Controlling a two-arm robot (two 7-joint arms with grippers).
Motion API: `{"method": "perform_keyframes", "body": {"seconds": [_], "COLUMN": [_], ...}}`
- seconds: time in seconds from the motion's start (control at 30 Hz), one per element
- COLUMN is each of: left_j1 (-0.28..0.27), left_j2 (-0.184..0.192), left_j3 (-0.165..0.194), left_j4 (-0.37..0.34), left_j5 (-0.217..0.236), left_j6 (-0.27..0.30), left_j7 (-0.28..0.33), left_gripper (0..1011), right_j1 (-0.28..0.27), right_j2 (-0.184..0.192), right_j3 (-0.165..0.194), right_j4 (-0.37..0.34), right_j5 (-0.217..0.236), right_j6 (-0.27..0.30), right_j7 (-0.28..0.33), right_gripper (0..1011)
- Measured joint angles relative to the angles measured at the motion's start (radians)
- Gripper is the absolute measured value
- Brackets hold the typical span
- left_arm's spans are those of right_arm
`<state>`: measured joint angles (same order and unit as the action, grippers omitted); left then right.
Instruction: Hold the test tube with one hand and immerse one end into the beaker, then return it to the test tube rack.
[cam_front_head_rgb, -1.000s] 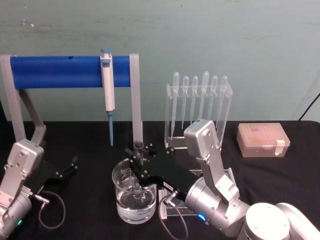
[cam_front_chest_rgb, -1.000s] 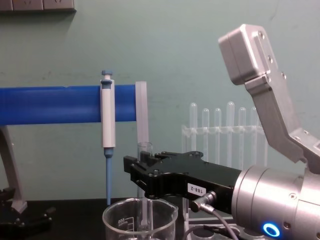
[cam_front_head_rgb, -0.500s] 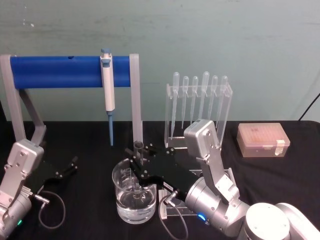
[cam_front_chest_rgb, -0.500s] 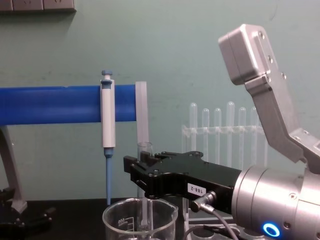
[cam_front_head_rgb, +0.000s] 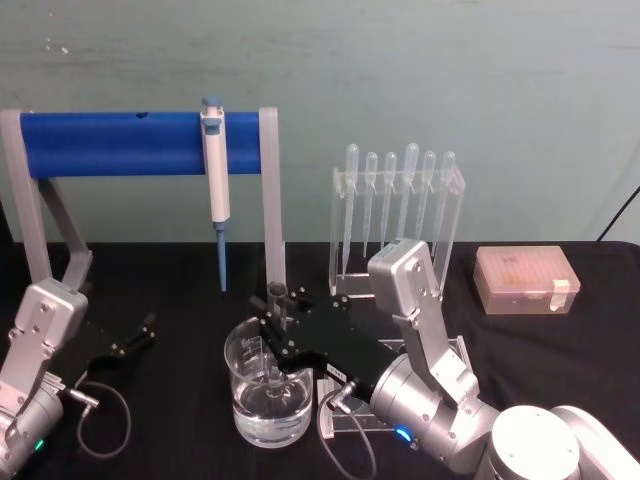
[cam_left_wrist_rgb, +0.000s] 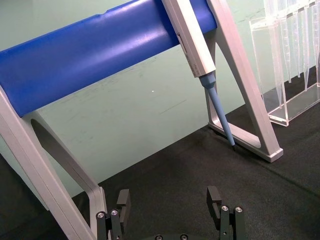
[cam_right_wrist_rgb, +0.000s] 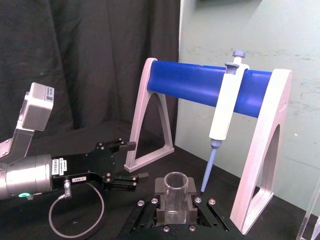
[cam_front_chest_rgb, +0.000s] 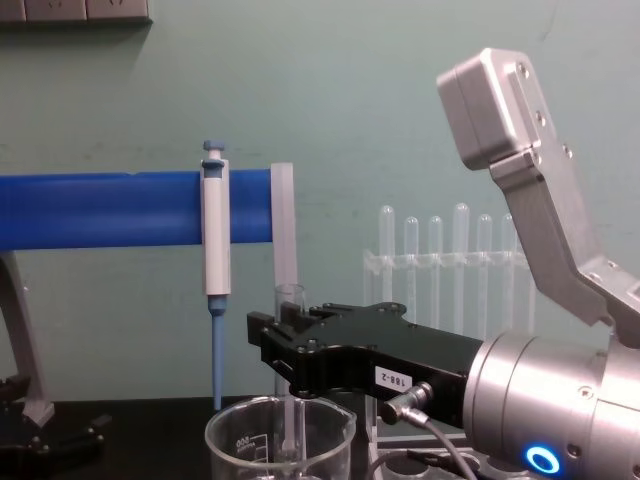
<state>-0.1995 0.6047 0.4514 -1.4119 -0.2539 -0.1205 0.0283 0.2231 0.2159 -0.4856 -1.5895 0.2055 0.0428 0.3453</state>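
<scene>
The test tube (cam_front_head_rgb: 277, 298) stands upright with its open rim above my right gripper (cam_front_head_rgb: 279, 324), which is shut on its upper part. Its lower end reaches down inside the beaker (cam_front_head_rgb: 240, 362), which holds some clear water. From the side, the tube (cam_front_chest_rgb: 289, 297) rises above the black right gripper (cam_front_chest_rgb: 292, 352) and continues below it into the beaker (cam_front_chest_rgb: 235, 440). In the right wrist view the tube (cam_right_wrist_rgb: 175, 189) sits between the jaws of the right gripper (cam_right_wrist_rgb: 175, 216). My left gripper (cam_front_head_rgb: 135, 335) rests open at the table's left, nothing between its fingers (cam_left_wrist_rgb: 214, 196).
A blue rack (cam_front_head_rgb: 120, 142) at the back left carries a blue-and-white pipettor (cam_front_head_rgb: 214, 170). A clear stand of plastic pipettes (cam_front_head_rgb: 398, 205) is behind the right arm. A tan tip box (cam_front_head_rgb: 525, 280) lies at the right. A cable (cam_front_head_rgb: 100, 415) loops near the left arm.
</scene>
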Motion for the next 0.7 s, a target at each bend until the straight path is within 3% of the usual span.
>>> {"method": "perform_keyframes", "body": {"seconds": [0.7], "left_j1": [0.000], "left_j2": [0.000], "left_j3": [0.000], "left_j4": [0.000], "left_j5": [0.000], "left_j6": [0.000], "left_j7": [0.000], "left_gripper": [1000], "right_j1": [0.000], "right_j2": [0.000], "right_j3": [0.000], "right_j4": [0.000], "right_j5": [0.000], "right_j6": [0.000], "right_j7": [0.000], "right_gripper": [225]}}
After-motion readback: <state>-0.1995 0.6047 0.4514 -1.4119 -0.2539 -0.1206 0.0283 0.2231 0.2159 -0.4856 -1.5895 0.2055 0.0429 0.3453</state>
